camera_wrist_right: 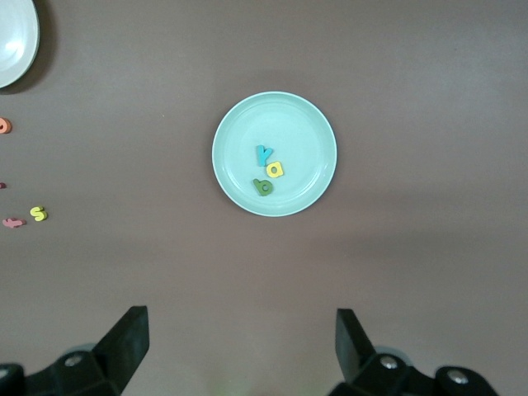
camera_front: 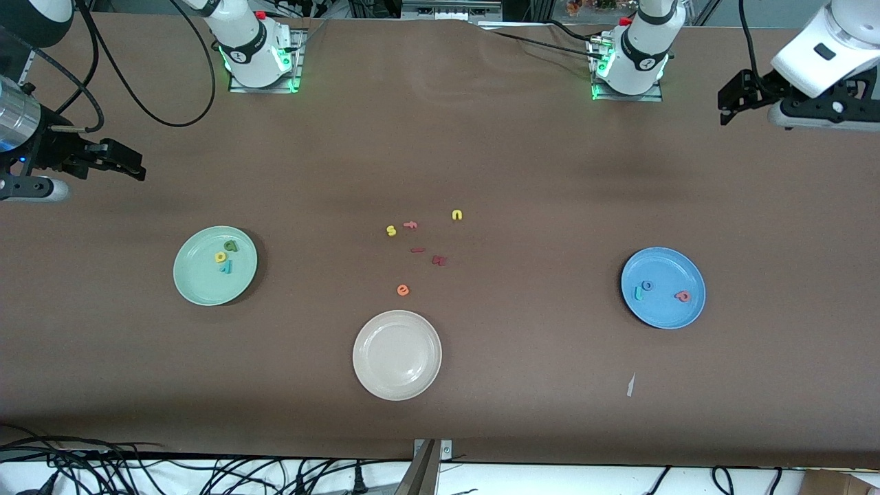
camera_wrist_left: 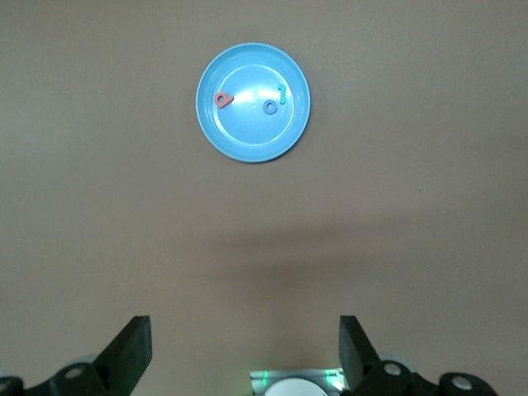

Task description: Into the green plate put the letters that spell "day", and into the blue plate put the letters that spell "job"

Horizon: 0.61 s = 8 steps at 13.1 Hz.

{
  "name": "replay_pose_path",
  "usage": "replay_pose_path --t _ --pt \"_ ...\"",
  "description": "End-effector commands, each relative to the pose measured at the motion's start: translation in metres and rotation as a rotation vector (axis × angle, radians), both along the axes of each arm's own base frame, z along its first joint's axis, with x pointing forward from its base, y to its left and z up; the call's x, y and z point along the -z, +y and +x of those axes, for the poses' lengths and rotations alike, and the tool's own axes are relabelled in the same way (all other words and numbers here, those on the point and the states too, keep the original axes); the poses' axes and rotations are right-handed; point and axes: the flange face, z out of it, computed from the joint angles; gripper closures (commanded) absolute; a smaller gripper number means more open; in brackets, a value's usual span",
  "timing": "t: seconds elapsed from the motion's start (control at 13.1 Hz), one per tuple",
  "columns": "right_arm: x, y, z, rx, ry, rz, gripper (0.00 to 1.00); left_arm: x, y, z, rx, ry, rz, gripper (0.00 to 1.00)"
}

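Observation:
The green plate (camera_front: 199,282) (camera_wrist_right: 301,132) lies toward the right arm's end and holds a yellow "d" (camera_front: 221,257) (camera_wrist_right: 275,170), a green "a" (camera_front: 230,245) (camera_wrist_right: 263,187) and a teal "y" (camera_front: 227,267) (camera_wrist_right: 263,154). In the blue plate (camera_front: 663,313) (camera_wrist_left: 247,136), toward the left arm's end, lie a teal "j" (camera_front: 639,293) (camera_wrist_left: 282,94), a blue "o" (camera_front: 647,285) (camera_wrist_left: 270,106) and a salmon "b" (camera_front: 682,296) (camera_wrist_left: 223,99). My right gripper (camera_front: 127,163) (camera_wrist_right: 242,342) hangs open and empty high over the table edge. My left gripper (camera_front: 730,104) (camera_wrist_left: 245,346) is likewise open, empty and raised.
A cream-white plate (camera_front: 397,385) (camera_wrist_right: 12,41) sits near the front camera mid-table. Loose letters lie farther from the camera: yellow "s" (camera_front: 391,231) (camera_wrist_right: 38,214), pink "f" (camera_front: 410,224), yellow "u" (camera_front: 457,215), two dark red letters (camera_front: 439,260), orange "e" (camera_front: 403,290).

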Motion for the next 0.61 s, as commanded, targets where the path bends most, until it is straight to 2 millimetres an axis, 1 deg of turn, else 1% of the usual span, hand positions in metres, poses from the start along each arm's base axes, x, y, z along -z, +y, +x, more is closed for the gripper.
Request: replay_pose_path --t 0.0,0.08,0.15,0.23,0.38,0.46,0.54 --pt "-0.002 -0.001 -0.004 -0.011 0.004 -0.012 0.0 -0.029 0.028 0.006 -0.066 -0.007 0.006 0.0" --pt "-0.002 -0.001 -0.004 -0.011 0.004 -0.012 0.0 -0.029 0.031 0.012 -0.075 -0.007 0.002 0.0" --pt "-0.002 -0.001 -0.004 -0.011 0.004 -0.012 0.0 -0.031 0.035 0.014 -0.085 -0.012 0.0 0.0" --pt "-0.002 -0.001 -0.004 -0.011 0.004 -0.012 0.0 -0.028 0.041 0.016 -0.097 -0.006 -0.006 0.0" --pt "-0.002 -0.001 -0.004 -0.011 0.004 -0.012 0.0 -0.03 0.056 0.021 -0.13 -0.008 -0.054 0.0" --pt "-0.002 -0.001 -0.004 -0.011 0.004 -0.012 0.0 -0.026 0.071 0.025 -0.16 0.0 -0.079 0.0" --pt "-0.002 -0.001 -0.004 -0.011 0.004 -0.012 0.0 -0.025 0.073 0.025 -0.165 0.002 -0.086 0.0"
